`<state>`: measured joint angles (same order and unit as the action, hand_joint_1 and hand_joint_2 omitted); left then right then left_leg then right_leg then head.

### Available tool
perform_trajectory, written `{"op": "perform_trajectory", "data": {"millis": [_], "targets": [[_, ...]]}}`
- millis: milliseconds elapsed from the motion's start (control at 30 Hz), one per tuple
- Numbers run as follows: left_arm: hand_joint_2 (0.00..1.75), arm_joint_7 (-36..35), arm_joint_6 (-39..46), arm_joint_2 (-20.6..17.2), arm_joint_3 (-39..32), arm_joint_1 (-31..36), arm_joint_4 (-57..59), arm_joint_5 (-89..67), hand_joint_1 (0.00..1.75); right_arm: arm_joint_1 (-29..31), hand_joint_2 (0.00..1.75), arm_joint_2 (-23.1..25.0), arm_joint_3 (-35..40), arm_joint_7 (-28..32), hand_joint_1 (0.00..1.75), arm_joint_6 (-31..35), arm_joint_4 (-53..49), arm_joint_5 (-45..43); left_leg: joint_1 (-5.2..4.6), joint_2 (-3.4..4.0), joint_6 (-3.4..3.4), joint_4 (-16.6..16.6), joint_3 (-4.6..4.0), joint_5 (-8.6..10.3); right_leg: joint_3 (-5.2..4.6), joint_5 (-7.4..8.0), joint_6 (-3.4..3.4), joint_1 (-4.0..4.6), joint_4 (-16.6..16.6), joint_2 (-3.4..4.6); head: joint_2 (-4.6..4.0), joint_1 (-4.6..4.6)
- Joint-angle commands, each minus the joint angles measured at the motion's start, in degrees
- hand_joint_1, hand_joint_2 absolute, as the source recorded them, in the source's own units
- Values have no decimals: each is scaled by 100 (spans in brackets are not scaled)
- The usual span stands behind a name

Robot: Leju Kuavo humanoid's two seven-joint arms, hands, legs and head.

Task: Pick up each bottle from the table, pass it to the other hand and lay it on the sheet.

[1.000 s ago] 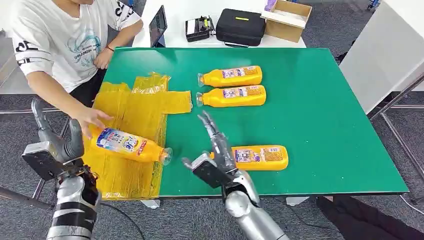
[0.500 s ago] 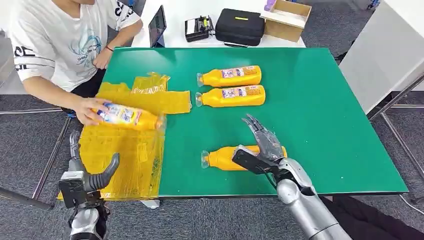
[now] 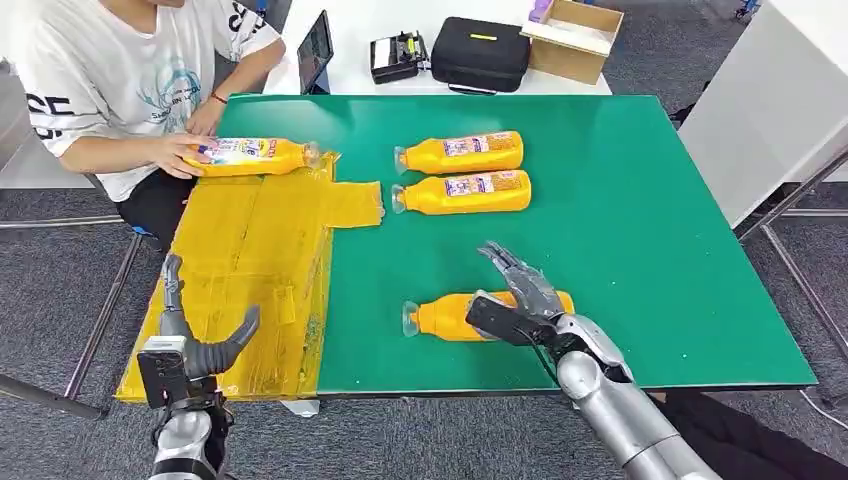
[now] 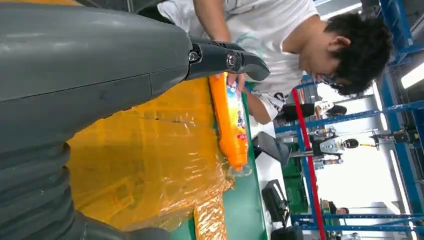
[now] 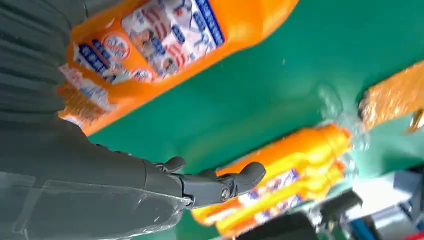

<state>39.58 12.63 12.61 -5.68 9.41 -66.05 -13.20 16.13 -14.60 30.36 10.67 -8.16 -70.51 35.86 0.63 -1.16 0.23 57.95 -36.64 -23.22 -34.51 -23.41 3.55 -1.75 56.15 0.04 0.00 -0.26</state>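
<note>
Lower left of the head view: the left hand (image 3: 190, 345), fingers spread and holding nothing, stands off the near corner of the yellow sheet (image 3: 250, 290). Lower centre-right: the right hand (image 3: 520, 300), fingers apart, hovers over the nearest bottle (image 3: 450, 315), which lies on its side on the green table (image 3: 650, 230), cap toward the frame's left; contact cannot be told, and no grasp is closed. Centre, farther back: two more bottles (image 3: 462, 173) lie side by side, just right of the sheet's far flap, not yet handled. Upper left: a fourth bottle (image 3: 250, 156) lies at the sheet's far edge under a person's hand (image 3: 180, 155); the left wrist view shows it resting on the crinkled film. Judged progress: one bottle on the sheet, three still on the table; the step in hand appears to be the pick-up of the nearest, with hand-over and placement to follow.
</note>
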Motion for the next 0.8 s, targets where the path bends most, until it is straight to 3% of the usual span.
{"op": "perform_trajectory", "data": {"millis": [33,467,800], "targets": [[175,-62,-5,-45,290,475,896,-40,0,814,175,-152,807,199,0,-370,1279,-352,8,30,5,3,68,-25,70,-16,-45,18,-10,8,0,0],[175,-111,161,45,544,441,1048,-29,0,1293,175,-1223,1790,-168,0,-992,683,-916,-1,9,4,3,28,-11,31,-9,-18,3,-2,0,0,0],[175,-130,155,67,559,445,1120,21,0,1288,175,-1241,1889,-218,0,-1001,635,-949,-2,13,2,0,28,-12,29,-9,-19,2,-1,6,0,0]]}}
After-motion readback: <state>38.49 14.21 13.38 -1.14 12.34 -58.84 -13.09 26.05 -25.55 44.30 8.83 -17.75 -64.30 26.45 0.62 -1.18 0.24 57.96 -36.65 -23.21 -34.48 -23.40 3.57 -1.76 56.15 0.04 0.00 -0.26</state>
